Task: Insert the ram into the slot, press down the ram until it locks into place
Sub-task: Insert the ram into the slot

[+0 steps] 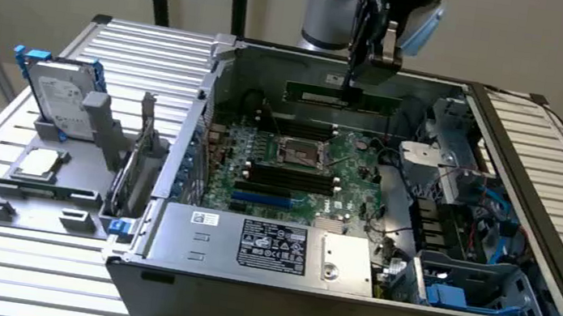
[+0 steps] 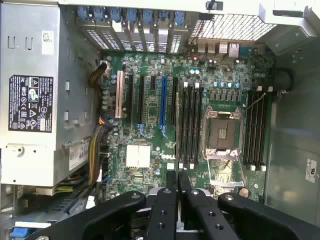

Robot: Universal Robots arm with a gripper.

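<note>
Overall: open computer case (image 1: 529, 264) lying on a slatted table (image 1: 16, 270), interior facing up.
Power supply: grey box with label (image 1: 259, 245), at the near end of the case in the exterior view.
Motherboard: green board (image 2: 150, 175) on the case floor, with an open processor socket (image 2: 222, 132) at its middle.
Gripper: black two-finger gripper (image 1: 354, 92) hanging over the far end of the board, fingers drawn narrow and pinching the ram by its upper edge.
Memory sockets: long black parallel sockets (image 2: 190, 125) in a bank on each side of the processor socket. One bank stands near a blue socket (image 2: 164, 107). All look empty. Which one is meant cannot be told.
Ram: thin green stick (image 1: 338, 98), held level and on edge, in the air near the far case wall and well apart from every socket. Not yet inserted.
Risk, alignment: a stick lowered skewed or off the groove would likely ride on the socket wall and jam.
Risk, pressing: an off-centre push may latch one end only.
Risk, clips: their position is too small to read. Closed clips would block seating.
Risk, grip: a thin-edge pinch may slip under load.
</note>
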